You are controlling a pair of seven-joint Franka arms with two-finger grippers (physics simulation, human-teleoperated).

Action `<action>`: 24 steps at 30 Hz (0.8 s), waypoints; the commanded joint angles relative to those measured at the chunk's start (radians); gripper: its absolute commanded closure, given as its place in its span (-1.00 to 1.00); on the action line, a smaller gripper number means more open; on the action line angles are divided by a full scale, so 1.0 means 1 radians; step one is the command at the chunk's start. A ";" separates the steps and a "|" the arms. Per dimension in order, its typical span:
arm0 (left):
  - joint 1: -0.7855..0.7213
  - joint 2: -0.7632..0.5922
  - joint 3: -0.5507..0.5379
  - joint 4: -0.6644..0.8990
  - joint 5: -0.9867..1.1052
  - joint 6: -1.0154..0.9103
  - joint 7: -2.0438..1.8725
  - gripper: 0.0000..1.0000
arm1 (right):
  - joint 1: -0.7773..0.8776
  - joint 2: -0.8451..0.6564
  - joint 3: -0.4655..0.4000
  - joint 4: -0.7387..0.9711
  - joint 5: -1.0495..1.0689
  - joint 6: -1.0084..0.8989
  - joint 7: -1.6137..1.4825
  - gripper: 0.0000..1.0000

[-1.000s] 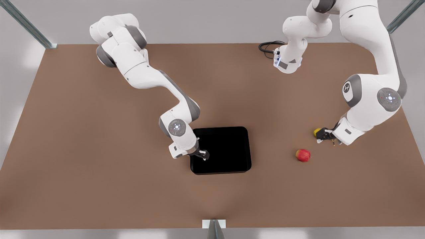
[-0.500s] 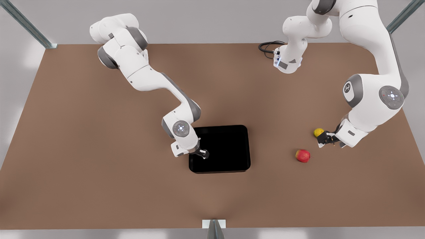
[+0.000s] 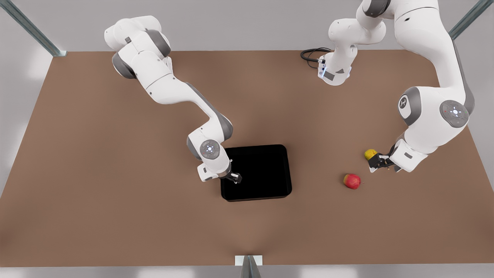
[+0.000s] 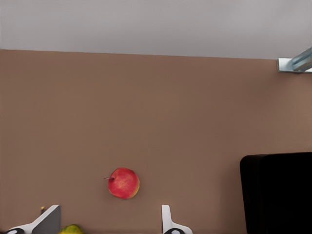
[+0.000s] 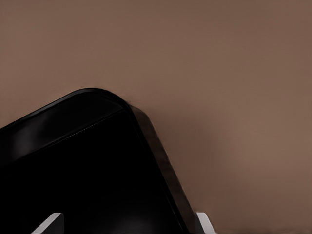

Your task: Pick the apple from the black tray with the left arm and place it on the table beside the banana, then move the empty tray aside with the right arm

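Since a second ago: black tray [image 3: 254, 146] sits slightly turned and shifted, its far edge a touch farther up the front view; right tool [image 3: 236, 179] has crept along with it. Left tool [image 3: 373, 163] has drawn back a little from the yellow-green fruit [image 3: 370, 153].

Right tool: fingers spread, not clenched, astride the tray's near-corner rim [image 5: 146, 126], one finger inside, one outside. Tray is empty.

Left tool: released, holding nothing, waiting. Apple [image 3: 352, 180] lies on the table [image 3: 115, 173] just ahead of this tool, well apart from the tray. In the left wrist view the apple [image 4: 124, 183] sits beyond the spread fingers [image 4: 165, 217], the yellow-green fruit [image 4: 71, 229] between them.

Handling, as judged:
- Tray looks stiff, glossy, likely slick and light. The low rim is the only hold.
- Pinch the rim squarely mid-edge, not on the rounded corner, where it could pivot or slip out.
- Sliding it across the table seems safer than lifting.
- Apple is round and firm and may roll if nudged.
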 commanded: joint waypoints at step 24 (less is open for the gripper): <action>0.002 0.008 0.001 0.024 -0.008 0.000 -0.022 -1.00 | 0.000 0.026 0.014 0.002 0.000 -0.011 -0.024 0.49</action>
